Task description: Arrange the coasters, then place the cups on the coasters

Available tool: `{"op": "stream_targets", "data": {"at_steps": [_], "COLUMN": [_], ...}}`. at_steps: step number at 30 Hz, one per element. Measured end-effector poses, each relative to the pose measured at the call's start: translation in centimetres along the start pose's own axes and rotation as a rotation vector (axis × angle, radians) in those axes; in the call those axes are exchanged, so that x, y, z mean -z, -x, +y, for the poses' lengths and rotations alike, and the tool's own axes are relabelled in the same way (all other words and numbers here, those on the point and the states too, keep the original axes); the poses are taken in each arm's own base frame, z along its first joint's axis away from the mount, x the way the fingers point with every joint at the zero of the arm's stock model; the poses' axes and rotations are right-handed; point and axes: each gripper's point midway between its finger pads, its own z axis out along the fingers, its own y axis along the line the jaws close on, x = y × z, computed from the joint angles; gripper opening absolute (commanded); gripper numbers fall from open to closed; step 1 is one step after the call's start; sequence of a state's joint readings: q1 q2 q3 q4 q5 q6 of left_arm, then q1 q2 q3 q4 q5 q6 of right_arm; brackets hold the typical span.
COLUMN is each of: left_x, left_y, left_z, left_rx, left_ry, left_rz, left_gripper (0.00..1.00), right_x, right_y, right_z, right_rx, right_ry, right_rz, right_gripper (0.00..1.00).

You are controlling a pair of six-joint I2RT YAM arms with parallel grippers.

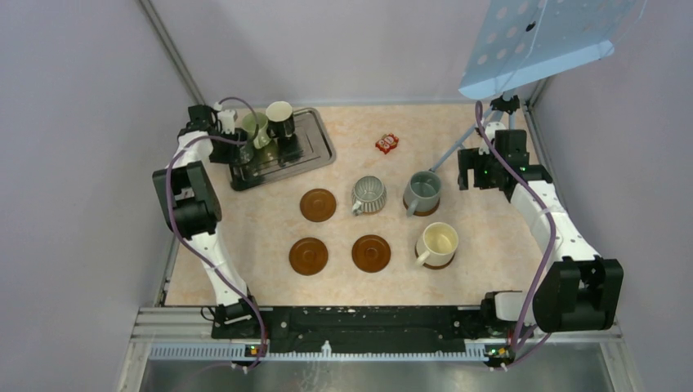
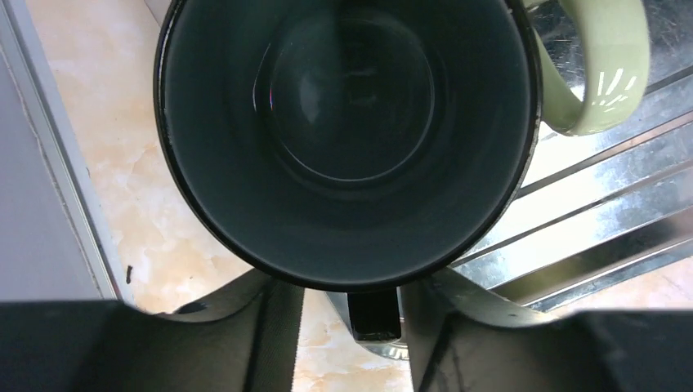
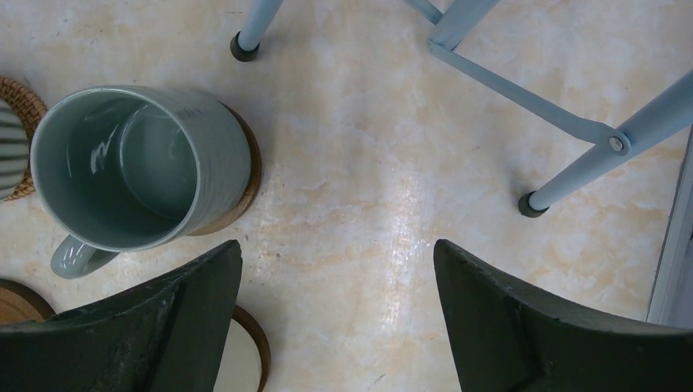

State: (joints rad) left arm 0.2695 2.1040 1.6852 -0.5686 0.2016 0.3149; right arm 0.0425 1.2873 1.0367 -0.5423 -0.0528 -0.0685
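The metal tray (image 1: 312,147) sits at ten o'clock on the bench (image 1: 359,159). The left jaws hang over its near-left corner, above the dark grey-green cup (image 2: 343,131). They stand partly spread on either side of the cup's handle (image 2: 374,314). A gap shows on one side; on the other I cannot tell whether finger meets handle. The pale green cup (image 1: 256,128) and the black cup (image 1: 280,119) stand on the tray, at about one and two o'clock from the dark cup.

Mid-bench lie three bare dark coasters (image 1: 318,205), (image 1: 308,256), (image 1: 371,253). The ribbed grey cup (image 1: 368,194) stands on a paler, woven-looking coaster (image 3: 18,102). At its three o'clock, the grey-blue cup (image 3: 135,167) stands on a dark coaster (image 3: 245,175). The cream cup (image 1: 437,243), at the grey-blue cup's six o'clock, also stands on a coaster.

The right jaws are spread wide, holding nothing, over bare bench at the grey-blue cup's three o'clock. A red packet (image 1: 387,144) lies near the ribbed cup's twelve o'clock.
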Motion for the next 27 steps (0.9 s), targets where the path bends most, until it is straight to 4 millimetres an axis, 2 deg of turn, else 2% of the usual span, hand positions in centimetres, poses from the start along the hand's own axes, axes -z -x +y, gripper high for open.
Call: {"op": "stream_targets", "data": {"at_steps": [3, 10, 16, 20, 23, 27], "left_x": [0.0, 0.0, 0.1, 1.0, 3.0, 7.4], "left_y": [0.0, 0.0, 0.1, 0.2, 1.2, 4.1], "left_z": [0.0, 0.0, -0.1, -0.2, -0.6, -1.7], "left_rx": [0.005, 0.017, 0.026, 0.03, 0.024, 0.008], "left_ry": [-0.005, -0.011, -0.009, 0.0, 0.008, 0.019], "left_rz": [-0.001, -0.006, -0.021, -0.028, -0.061, -0.162], "left_gripper": [0.32, 0.01, 0.0, 0.0, 0.0, 0.0], "right_x": [0.0, 0.2, 0.2, 0.2, 0.2, 0.2], "right_y": [0.0, 0.4, 0.4, 0.4, 0.4, 0.4], "right_z": [0.0, -0.1, -0.1, -0.1, -0.1, -0.1], "right_rx": [0.0, 0.003, 0.006, 0.01, 0.01, 0.011], "right_ry": [-0.003, -0.007, -0.006, -0.006, -0.004, -0.001], "right_rz": [0.001, -0.006, -0.007, -0.007, -0.007, -0.008], "right_gripper": [0.86, 0.86, 0.86, 0.86, 0.86, 0.86]}}
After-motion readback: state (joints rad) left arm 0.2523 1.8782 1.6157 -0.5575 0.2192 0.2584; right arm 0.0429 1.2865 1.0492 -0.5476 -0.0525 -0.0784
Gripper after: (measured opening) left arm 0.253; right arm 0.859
